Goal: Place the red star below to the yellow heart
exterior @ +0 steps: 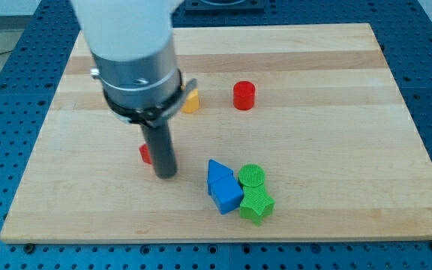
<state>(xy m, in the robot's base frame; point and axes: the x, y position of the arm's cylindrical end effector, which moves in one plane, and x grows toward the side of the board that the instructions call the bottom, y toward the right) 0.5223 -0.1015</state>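
Observation:
My tip rests on the wooden board, left of centre. A red block, mostly hidden behind the rod, shows just at the rod's left side and touches it; its shape cannot be made out. A yellow block, partly hidden by the arm's body, lies above and to the right of my tip; only its right part shows, so its shape is unclear.
A red cylinder stands right of the yellow block. Toward the view's bottom, right of my tip, sit a blue triangle, a blue block, a green cylinder and a green star, clustered together.

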